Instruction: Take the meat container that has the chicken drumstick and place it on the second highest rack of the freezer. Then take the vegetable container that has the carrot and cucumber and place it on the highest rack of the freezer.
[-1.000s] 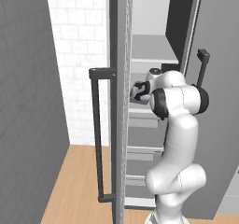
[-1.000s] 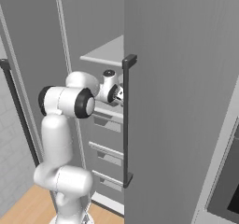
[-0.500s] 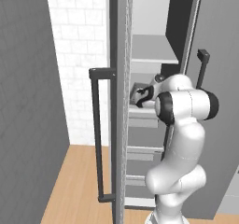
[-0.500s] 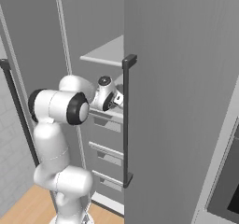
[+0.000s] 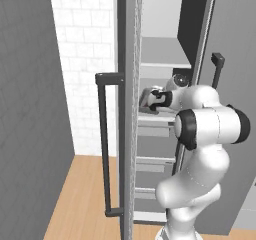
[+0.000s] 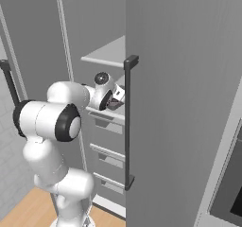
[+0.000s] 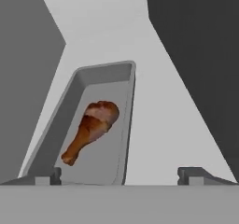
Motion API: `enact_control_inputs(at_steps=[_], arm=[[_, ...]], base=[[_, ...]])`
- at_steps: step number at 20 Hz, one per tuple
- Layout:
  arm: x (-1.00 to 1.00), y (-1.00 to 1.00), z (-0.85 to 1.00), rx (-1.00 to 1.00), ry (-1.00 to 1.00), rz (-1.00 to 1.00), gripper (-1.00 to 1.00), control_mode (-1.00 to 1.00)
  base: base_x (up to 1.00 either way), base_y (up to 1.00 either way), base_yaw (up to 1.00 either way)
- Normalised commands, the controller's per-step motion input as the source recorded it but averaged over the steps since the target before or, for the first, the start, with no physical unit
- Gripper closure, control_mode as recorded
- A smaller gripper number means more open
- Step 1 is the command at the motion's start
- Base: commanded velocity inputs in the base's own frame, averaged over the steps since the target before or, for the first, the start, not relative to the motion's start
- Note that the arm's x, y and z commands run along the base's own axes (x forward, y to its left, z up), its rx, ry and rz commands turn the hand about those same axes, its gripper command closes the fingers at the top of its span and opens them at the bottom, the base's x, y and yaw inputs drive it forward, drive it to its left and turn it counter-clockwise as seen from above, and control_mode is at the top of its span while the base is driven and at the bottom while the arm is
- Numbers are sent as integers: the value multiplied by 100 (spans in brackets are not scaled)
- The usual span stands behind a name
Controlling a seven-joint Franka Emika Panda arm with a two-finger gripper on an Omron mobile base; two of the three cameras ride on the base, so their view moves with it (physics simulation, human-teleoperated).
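The meat container (image 7: 127, 107), a grey tray, rests flat on the lower of the freezer's (image 5: 165, 59) two pale shelves. The chicken drumstick (image 7: 92, 130) lies in it, bone end toward me. My gripper (image 7: 119, 175) is open just short of the tray's near end. Its fingertips (image 7: 47, 176) stand wide apart and touch nothing. From the base, the gripper (image 5: 151, 98) reaches in past the door edge at that shelf's height, and the gripper (image 6: 116, 98) sits below the highest rack (image 6: 105, 56). The vegetable container with the carrot and cucumber is out of view.
The open freezer door (image 5: 129, 134) with its dark bar handle (image 5: 104, 144) stands close on the arm's left. Another grey door (image 6: 189, 103) with a handle (image 6: 127, 126) stands on its right. Stacked drawers (image 6: 108, 157) lie under the shelves. Dark side walls flank the shelf.
The fingers have spread slightly wider. The hand has drawn back a little from the tray, and the elbow has swung out toward the base. The tray stays on the shelf.
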Motion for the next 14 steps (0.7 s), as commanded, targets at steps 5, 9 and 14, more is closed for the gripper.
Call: enact_control_inputs(at_steps=[5, 9, 14], arm=[[-73, 0, 36, 0, 0, 1, -100, -100], [-87, 0, 31, -1, 2, 2, -100, -100], [-69, 2, 33, -7, 18, 6, -100, -100]], base=[[0, 0, 0], [0, 0, 0], [0, 0, 0]])
